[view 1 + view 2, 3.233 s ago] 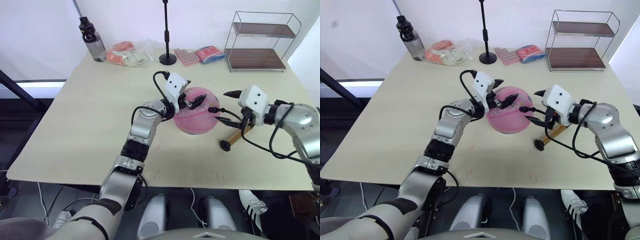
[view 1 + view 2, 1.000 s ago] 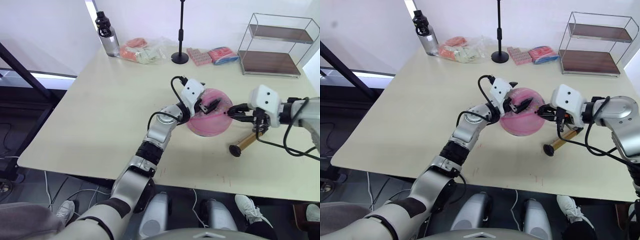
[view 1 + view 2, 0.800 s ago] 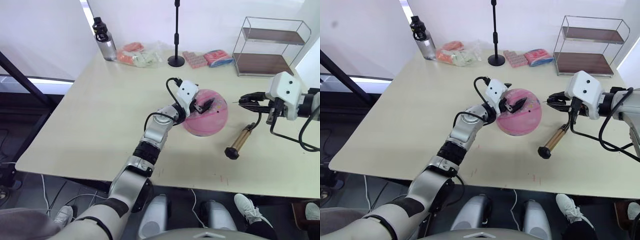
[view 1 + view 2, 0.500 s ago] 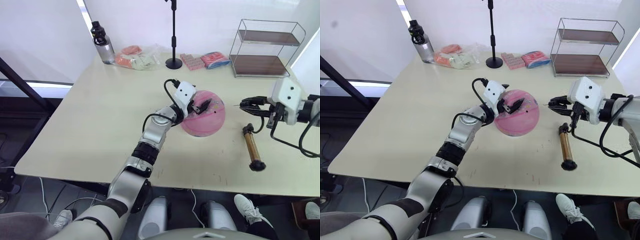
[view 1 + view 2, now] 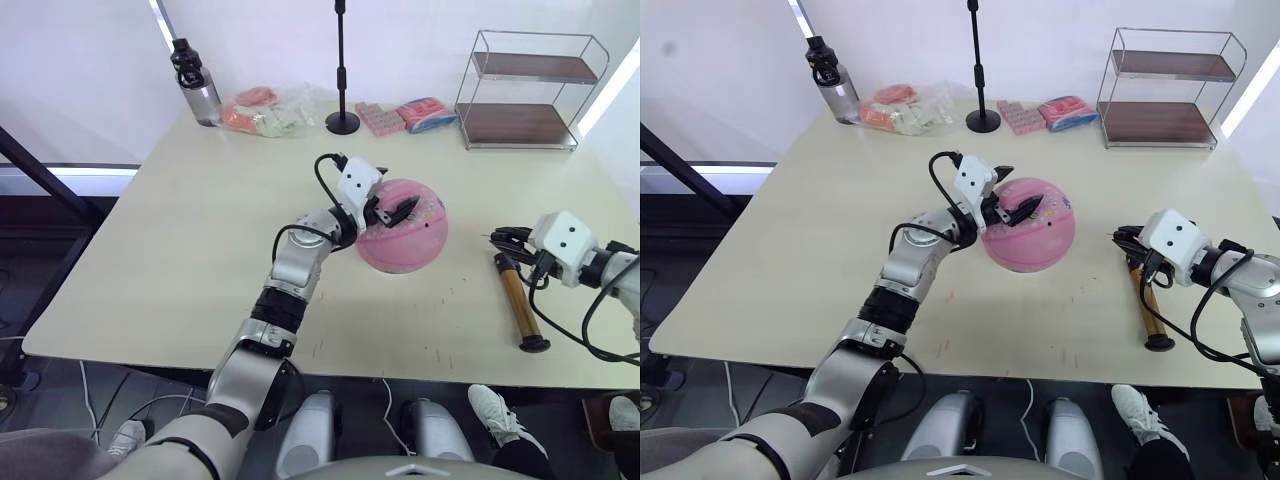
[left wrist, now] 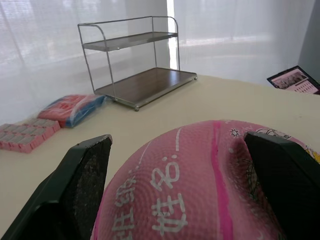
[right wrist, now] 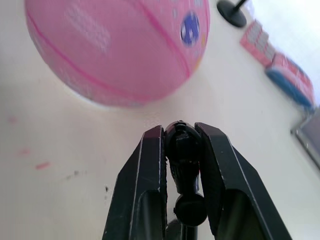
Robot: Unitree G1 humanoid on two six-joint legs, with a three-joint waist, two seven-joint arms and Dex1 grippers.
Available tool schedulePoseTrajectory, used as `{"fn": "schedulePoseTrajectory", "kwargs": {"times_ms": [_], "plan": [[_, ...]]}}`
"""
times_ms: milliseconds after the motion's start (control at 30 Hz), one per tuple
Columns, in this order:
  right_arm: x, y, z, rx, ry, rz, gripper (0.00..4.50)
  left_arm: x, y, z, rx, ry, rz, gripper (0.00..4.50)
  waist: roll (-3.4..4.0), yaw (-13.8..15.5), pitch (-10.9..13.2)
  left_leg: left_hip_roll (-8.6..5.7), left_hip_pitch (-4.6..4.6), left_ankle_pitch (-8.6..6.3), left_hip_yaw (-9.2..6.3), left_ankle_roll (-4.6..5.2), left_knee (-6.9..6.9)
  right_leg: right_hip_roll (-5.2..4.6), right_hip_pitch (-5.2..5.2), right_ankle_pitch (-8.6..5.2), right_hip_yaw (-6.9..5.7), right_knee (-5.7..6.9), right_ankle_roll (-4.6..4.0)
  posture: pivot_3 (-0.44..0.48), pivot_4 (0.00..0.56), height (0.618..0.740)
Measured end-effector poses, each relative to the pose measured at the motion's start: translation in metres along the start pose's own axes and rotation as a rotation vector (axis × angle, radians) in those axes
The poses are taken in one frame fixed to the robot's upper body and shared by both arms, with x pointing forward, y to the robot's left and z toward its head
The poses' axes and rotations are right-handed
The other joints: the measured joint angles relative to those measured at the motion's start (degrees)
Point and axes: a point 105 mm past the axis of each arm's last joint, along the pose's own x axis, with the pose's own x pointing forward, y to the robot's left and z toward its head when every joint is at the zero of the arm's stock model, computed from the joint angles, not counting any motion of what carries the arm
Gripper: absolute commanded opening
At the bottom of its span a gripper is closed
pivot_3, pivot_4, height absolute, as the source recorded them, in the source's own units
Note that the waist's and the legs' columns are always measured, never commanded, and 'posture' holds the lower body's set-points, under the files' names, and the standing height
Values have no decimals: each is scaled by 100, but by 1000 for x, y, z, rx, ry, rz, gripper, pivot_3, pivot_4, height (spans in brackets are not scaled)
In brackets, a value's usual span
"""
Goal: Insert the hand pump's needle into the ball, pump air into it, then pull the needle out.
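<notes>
My left claw (image 5: 392,212) is bracing the round pink rubber ball (image 5: 403,226) between spread fingers on the beige surface (image 5: 180,240). My right claw (image 7: 180,150) is clenching the black hose end of the gold-bronze metal hand pump (image 5: 517,308), which is lying beneath it, well apart from the ball. The ball is looking plump; judging by this, the needle is out and little remains.
</notes>
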Motion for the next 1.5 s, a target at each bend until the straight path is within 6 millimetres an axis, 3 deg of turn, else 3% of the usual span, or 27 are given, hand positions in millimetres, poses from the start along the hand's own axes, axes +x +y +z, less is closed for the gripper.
{"fn": "schedulePoseTrajectory", "kwargs": {"times_ms": [233, 433, 567, 800, 1133, 1233, 1500], "plan": [[-8, -5, -17, 78, -4, -124, 374, -15, 1, 41, 61, -92, -87, 4500, 0, -68, 21, 0, -66, 13, 31, -20, -19, 4, -80, 4, 8, 2, 4, 0, 150, 740], [-12, -8, -22, 131, -18, -191, 374, -38, -1, 58, 124, -124, -188, 4500, 2, -131, 23, 2, -75, 9, 40, -13, -20, 6, -93, 4, 17, 2, 5, 0, 150, 740], [-19, -8, -38, 214, 5, -257, 374, -83, 11, 46, 102, -57, -222, 4500, 10, -159, 28, 8, -69, 4, 38, -4, -28, 13, -97, 3, 24, 7, 2, 0, 150, 740], [-27, -14, -58, 311, 20, -350, 374, -141, 19, 37, 92, 16, -288, 4500, 10, -145, 30, 8, -66, 3, 40, -3, -26, 12, -102, 4, 44, 8, 3, 0, 150, 740], [-32, -26, -88, 440, 59, -506, 374, -213, 11, 18, -13, 122, -351, 4500, 13, -185, 32, 15, -60, 3, 55, -2, -28, 17, -106, 0, 61, 12, -6, 0, 150, 740], [-33, -34, -96, 471, 74, -581, 374, -223, 6, 15, -42, 127, -355, 4500, 13, -229, 32, 16, -59, 3, 57, -2, -27, 17, -107, 0, 65, 13, -7, 0, 150, 740], [-43, -49, -120, 556, 174, -752, 374, -226, -5, 23, -36, 94, -392, 4500, 14, -264, 32, 15, -53, 3, 68, -1, -36, 18, -110, 5, 77, 17, -1, 0, 150, 740]]}}
